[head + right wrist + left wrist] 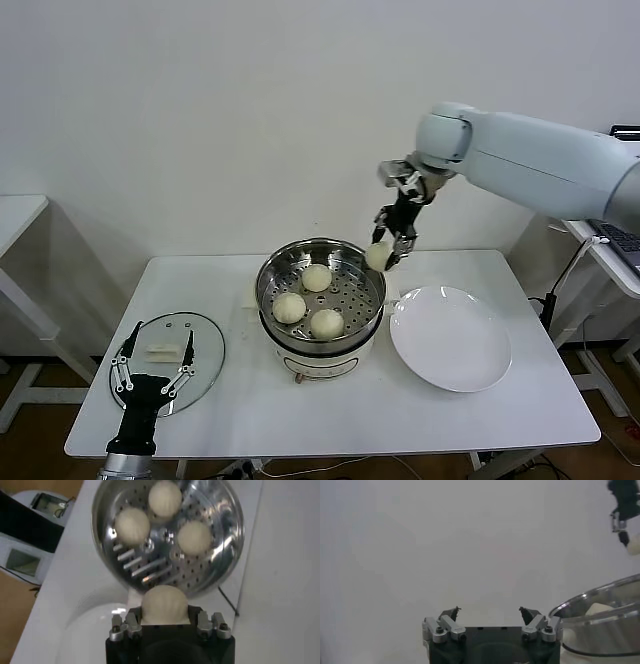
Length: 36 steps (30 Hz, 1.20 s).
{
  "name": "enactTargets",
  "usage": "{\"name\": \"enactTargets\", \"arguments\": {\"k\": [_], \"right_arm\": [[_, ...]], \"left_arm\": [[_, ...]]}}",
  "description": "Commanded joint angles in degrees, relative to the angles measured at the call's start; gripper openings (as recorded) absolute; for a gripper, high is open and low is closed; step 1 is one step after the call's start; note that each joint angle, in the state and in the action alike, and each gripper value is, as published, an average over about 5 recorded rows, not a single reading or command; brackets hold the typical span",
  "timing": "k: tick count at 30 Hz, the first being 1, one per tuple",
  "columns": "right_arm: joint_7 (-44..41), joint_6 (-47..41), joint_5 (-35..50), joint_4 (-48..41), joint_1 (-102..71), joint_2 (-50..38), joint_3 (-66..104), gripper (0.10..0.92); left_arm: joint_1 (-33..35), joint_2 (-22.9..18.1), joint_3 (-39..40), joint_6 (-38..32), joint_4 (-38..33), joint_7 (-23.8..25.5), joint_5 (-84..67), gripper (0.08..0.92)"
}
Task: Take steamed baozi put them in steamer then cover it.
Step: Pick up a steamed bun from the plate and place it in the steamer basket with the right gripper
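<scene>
Baozi, fourth round pale cream bun [378, 256], is hanging pinched in right gripper [384, 258], just above-right of shiny steel steamer's rim [268, 276]; left gripper [152, 362] idling spread.

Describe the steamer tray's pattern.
Shiny metal tray dotted with small holes, plus some slots; the right wrist view shows it best.

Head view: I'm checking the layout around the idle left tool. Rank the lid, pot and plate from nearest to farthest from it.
1. Lid: on the table's left, right at the open left tool, which sits over its near edge.
2. Pot: mid-table, three buns inside.
3. Plate: farthest, right of the pot.
</scene>
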Motion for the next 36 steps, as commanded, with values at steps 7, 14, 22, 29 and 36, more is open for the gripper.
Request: {"name": "enactTargets", "arguments": {"k": [7,14,22,29,36], "right_arm": [[4.8,-2.4,0.1,-0.1,-4.4,7.7,-2.5,0.636],[5.3,-2.6,-1.9,-1.3,-7.0,8.5,-2.5,0.63],[6.2,-2.8,-3.2,-2.4,-8.2,8.8,-2.9,0.631],[7.2,-2.9,-4.7,-3.0,-9.1,8.7,-2.8,0.646],[8.7,-2.9,-5.2,-3.0,-9.8,8.3,-2.6,0.677]], "left_arm": [[0.0,-0.2,-0.4,0.0,0.0,-0.1,-0.1,0.823],[0.1,-0.2,-0.8,-0.1,0.1,-0.1,-0.1,0.823],[0.1,-0.4,-0.7,-0.2,0.1,-0.1,-0.1,0.823],[0.2,-0.5,-1.0,-0.4,0.2,-0.1,-0.1,0.823],[0.3,-0.5,-1.0,-0.4,0.3,-0.1,0.0,0.823]]}}
